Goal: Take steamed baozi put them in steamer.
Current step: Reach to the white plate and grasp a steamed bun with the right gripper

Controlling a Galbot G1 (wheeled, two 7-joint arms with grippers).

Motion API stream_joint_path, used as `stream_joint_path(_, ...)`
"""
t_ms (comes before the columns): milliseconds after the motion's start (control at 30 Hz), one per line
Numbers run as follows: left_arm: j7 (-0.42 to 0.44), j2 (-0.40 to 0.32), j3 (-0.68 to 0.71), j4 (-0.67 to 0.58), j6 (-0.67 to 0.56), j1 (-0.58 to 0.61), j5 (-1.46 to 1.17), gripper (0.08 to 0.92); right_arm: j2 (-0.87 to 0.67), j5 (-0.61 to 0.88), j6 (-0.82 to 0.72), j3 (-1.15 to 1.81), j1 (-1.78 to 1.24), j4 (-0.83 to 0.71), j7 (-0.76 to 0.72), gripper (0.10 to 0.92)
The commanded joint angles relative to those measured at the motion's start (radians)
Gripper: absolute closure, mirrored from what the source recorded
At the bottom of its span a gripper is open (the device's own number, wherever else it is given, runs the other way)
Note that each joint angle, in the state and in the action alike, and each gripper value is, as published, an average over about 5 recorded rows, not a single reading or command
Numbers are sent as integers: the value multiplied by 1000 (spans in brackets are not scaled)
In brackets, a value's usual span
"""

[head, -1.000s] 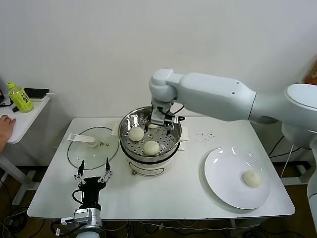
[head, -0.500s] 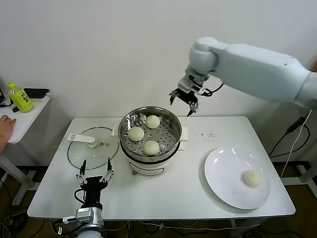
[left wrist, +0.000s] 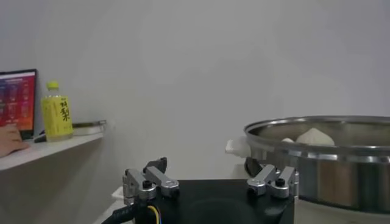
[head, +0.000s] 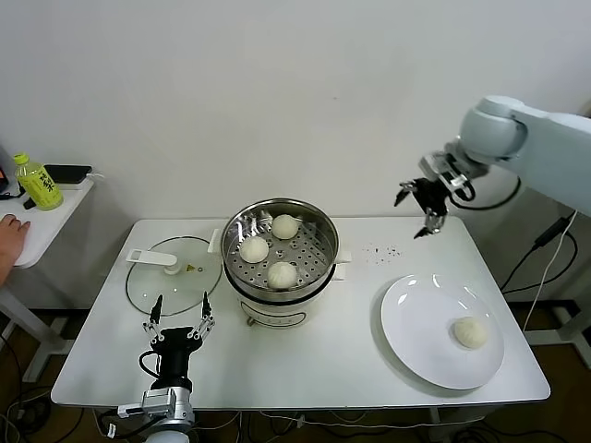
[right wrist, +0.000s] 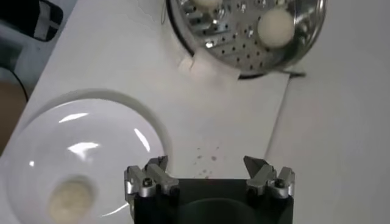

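Note:
The steel steamer (head: 238, 268) stands mid-table with three cream-white baozi in its perforated tray: one at the back (head: 284, 226), one at the left (head: 254, 249), one at the front (head: 282, 274). A fourth baozi (head: 470, 332) lies on the white plate (head: 416, 323) at the right; it also shows in the right wrist view (right wrist: 70, 198). My right gripper (head: 420, 205) is open and empty, high above the table's back right, between steamer and plate. My left gripper (head: 176, 318) is open and empty, parked near the front left edge. The steamer also shows in the left wrist view (left wrist: 317, 164).
A flat glass lid (head: 174, 274) with a white handle lies left of the steamer. Dark specks (head: 380, 251) mark the table between steamer and plate. A side table at far left holds a yellow bottle (head: 37, 182), with a person's hand (head: 9, 231) beside it.
My right gripper let go of the third baozi in the steamer, rose out of the pot and swung right to above the table's back right. The left arm has not moved.

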Motion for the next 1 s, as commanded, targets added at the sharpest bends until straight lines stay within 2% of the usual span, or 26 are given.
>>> stream_joint_path(33, 1, 2, 3, -22, 0, 3, 9, 177, -307, -126, -163, 163, -322, 70, 58, 203)
stream_joint_path(233, 0, 0, 11, -22, 4, 7, 23, 177, -366, -199, -179, 404, -642, 69, 58, 203)
stream_joint_path(433, -1, -2, 25, -19, 4, 10, 35, 177, -386, -267, -149, 536, -830, 39, 34, 203)
stream_joint_path(733, -5, -10, 34, -5, 3, 11, 44, 177, -310, -353, -99, 548, -851, -69, 30, 203)
stream_joint_path(1000, -7, -10, 26, 7, 2, 11, 43, 177, -242, -362, -98, 526, -839, -110, 25, 203)
